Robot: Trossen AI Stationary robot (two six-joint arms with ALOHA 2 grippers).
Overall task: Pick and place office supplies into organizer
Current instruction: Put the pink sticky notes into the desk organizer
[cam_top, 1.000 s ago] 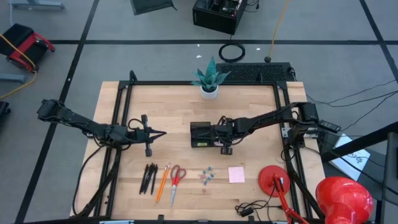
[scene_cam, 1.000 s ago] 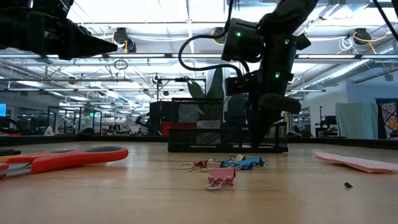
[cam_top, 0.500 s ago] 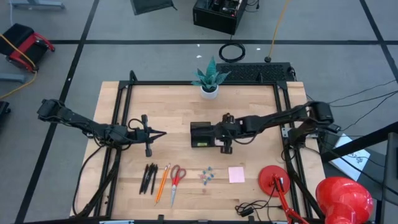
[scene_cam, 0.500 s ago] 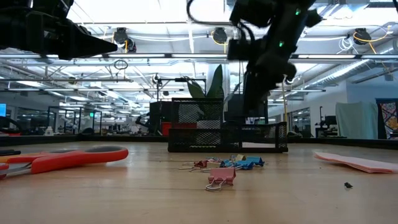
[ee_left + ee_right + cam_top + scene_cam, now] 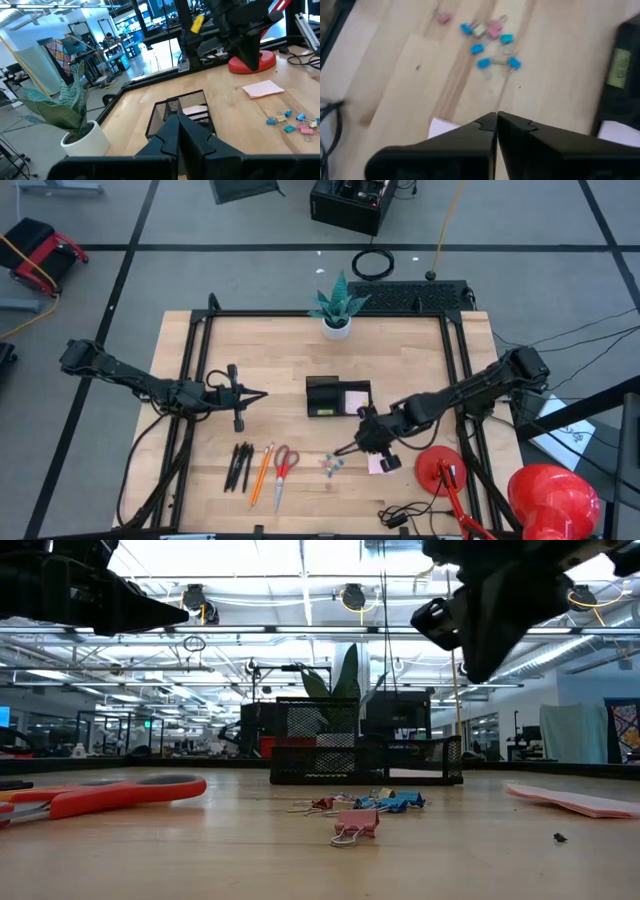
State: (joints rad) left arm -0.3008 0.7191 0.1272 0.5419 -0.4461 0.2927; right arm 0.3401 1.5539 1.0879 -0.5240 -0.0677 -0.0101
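Clips (image 5: 332,463): a loose cluster of small blue and pink binder clips lay on the table (image 5: 280,350) between the scissors (image 5: 283,470) and the pink pad (image 5: 381,464), well short of the organizer (image 5: 324,396). The right gripper (image 5: 347,450) hung just beside them, fingers pressed together and holding nothing; the left gripper (image 5: 262,394) waited off to the left, likewise closed. Judged light, hard and apt to skid or scatter, each clip was best pinched singly across its body, not by the wire loops.
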